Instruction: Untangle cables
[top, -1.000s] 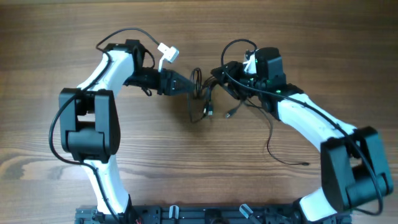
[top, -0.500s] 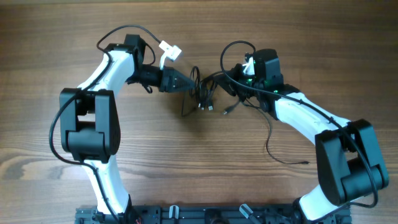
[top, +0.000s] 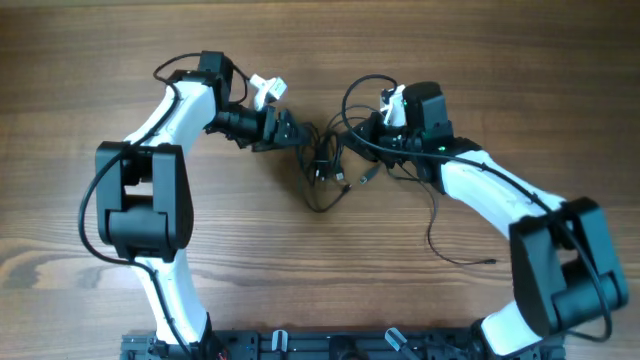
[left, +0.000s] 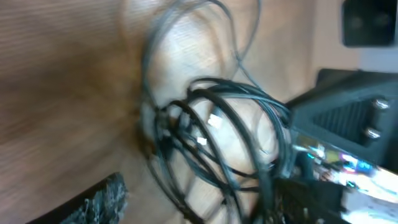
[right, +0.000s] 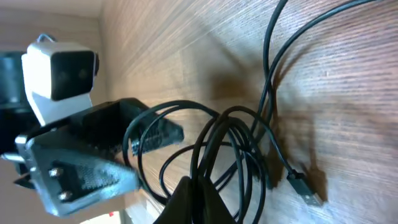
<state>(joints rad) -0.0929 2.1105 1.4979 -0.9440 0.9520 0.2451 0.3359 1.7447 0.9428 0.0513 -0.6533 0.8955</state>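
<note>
We see black cables (top: 322, 170) on a brown table (top: 300, 290) whose wood grain runs in fine lighter and darker streaks. The 2 arms, left arm (top: 170, 105) and right arm (top: 480, 185), are white with black joints. The left arm's camera (right: 59, 71) is white with a dark face.

2 arms, the left arm (top: 170, 108) and the right arm (top: 490, 190), share 1 build: glossy white shells over the long links and boxy black housings (top: 140, 205) at the big joints. a thick black cable (top: 185, 58) loops off each wrist beside a small white camera block (top: 266, 88). the left pincer (top: 296, 134) and right pincer (top: 347, 127) are black. the left one's grey mount shows 2 screws (right: 55, 172). a green light (top: 440, 150) glows on the right forearm.
</note>
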